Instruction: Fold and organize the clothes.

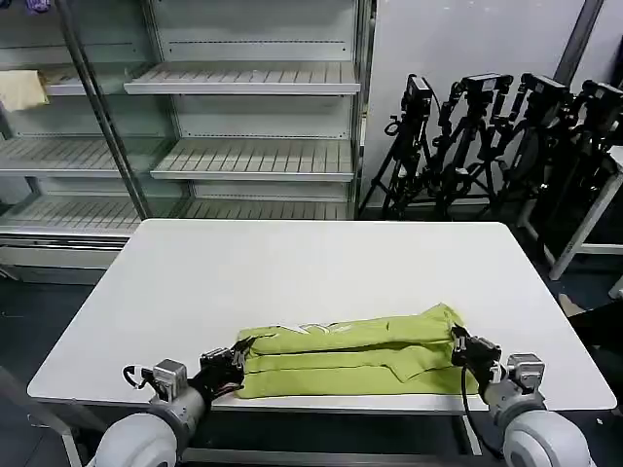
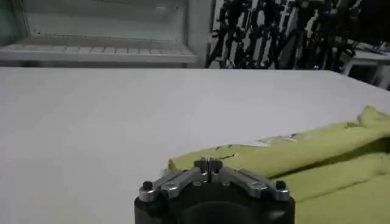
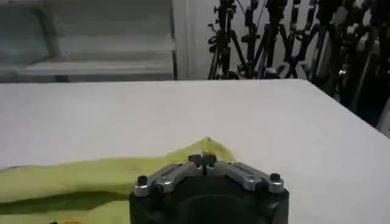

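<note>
Two grippers are parked right at the near edge of the table point(image 1: 292, 282), one at each short end of the shirt point(image 1: 355, 355). The left gripper point(image 1: 226, 367) is seen with its jaws pinched together on the left end of the fabric, and the right gripper point(image 1: 469, 349) is clamped the same way on the right end; in both wrist views the fingertips are closed with green cloth bunched right at them.

The shirt is laid out as a long, narrow band along the front of the table, already doubled lengthwise, with a bit of white print peeking out on the top layer. So the step in hand is probably another lengthwise fold, or a drag to square it up. For the next move, both ends would likely need to be lifted together and carried evenly, otherwise the layers could slip apart.

Further back, most of the table is bare. Behind it, a shelf unit point(image 1: 243, 156) is seen, with a pale yellow cloth point(image 1: 21, 89) on one shelf, and tripods point(image 1: 487, 136) are stacked to the right. Nothing there is judged to be in the way.
</note>
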